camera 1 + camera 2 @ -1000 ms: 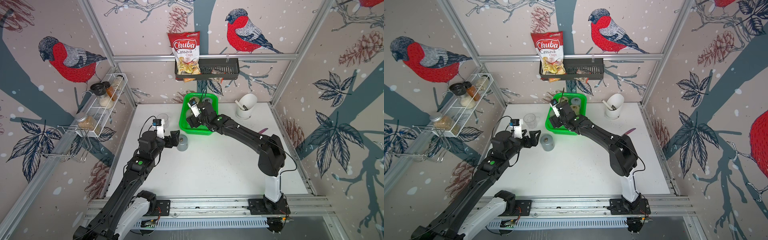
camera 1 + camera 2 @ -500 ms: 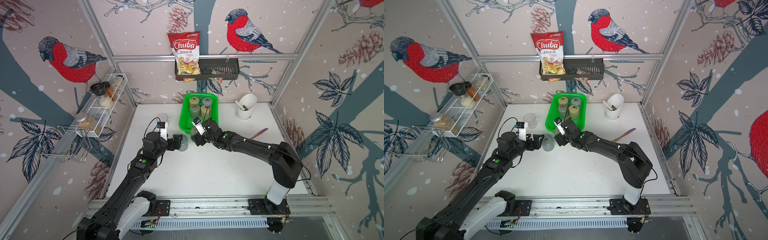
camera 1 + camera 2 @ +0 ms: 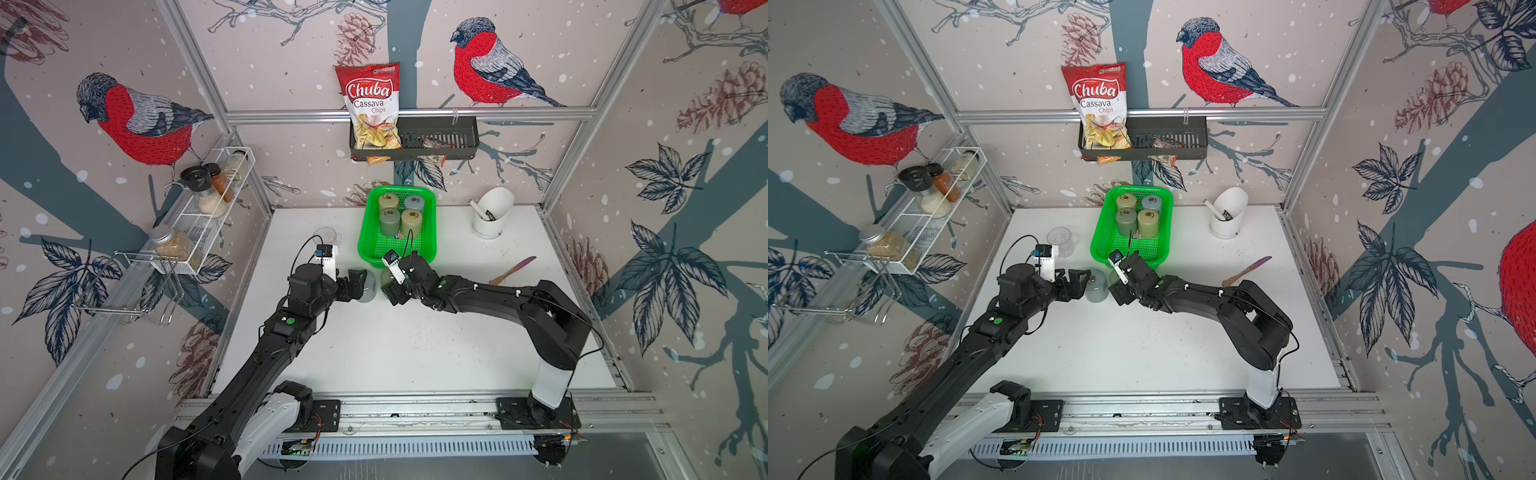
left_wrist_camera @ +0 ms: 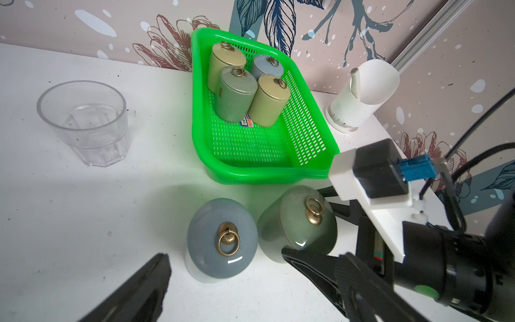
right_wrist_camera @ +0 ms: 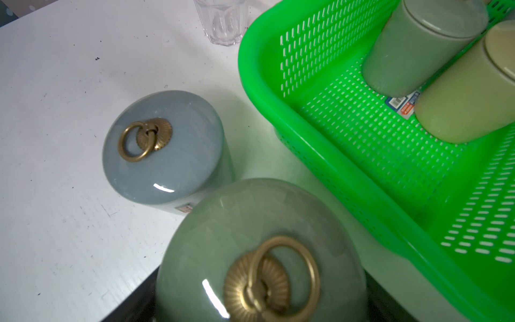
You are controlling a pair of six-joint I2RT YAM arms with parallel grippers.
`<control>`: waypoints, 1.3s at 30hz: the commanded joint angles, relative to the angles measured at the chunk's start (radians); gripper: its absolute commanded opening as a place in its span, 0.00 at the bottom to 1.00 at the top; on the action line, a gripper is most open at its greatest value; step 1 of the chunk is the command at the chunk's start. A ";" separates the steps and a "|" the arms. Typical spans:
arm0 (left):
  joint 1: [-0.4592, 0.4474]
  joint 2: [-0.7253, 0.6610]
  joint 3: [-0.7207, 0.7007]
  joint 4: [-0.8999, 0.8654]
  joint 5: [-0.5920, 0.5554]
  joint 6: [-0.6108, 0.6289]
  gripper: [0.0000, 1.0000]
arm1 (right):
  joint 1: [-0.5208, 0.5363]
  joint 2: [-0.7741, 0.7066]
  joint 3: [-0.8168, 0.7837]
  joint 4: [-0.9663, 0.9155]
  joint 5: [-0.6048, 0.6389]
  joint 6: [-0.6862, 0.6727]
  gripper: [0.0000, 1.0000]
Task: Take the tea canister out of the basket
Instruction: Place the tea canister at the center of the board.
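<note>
The right gripper (image 3: 392,289), jaws spread wide, clasps the green tea canister (image 4: 298,223), tilted between them just outside the basket (image 4: 267,170) beyond (glazed, so probably heavy, slick, chippable), and a firm mid-body grip seems safer than the lid's brass ring (image 5: 281,278).

Green tea canister (image 5: 259,251) base off-frame; right end effector (image 3: 390,286) fingertips behind it.

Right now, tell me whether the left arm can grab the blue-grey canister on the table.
Probably yes: the left claw is open and points straight at the blue-grey canister, with nothing between. The green canister, in the right claw, crowds one side.
</note>
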 commanded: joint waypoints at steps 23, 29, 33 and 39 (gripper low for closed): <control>-0.003 -0.004 -0.013 0.023 -0.003 0.003 0.97 | -0.004 0.079 -0.017 0.192 0.024 0.022 0.13; -0.003 -0.002 -0.015 0.026 -0.001 0.003 0.97 | -0.009 0.091 -0.015 0.191 0.015 0.029 0.35; -0.004 -0.001 -0.013 0.026 -0.002 0.005 0.97 | -0.009 0.090 -0.017 0.189 0.013 0.028 0.58; -0.004 -0.001 -0.015 0.025 -0.002 0.003 0.97 | -0.006 0.079 -0.025 0.186 0.013 0.022 0.79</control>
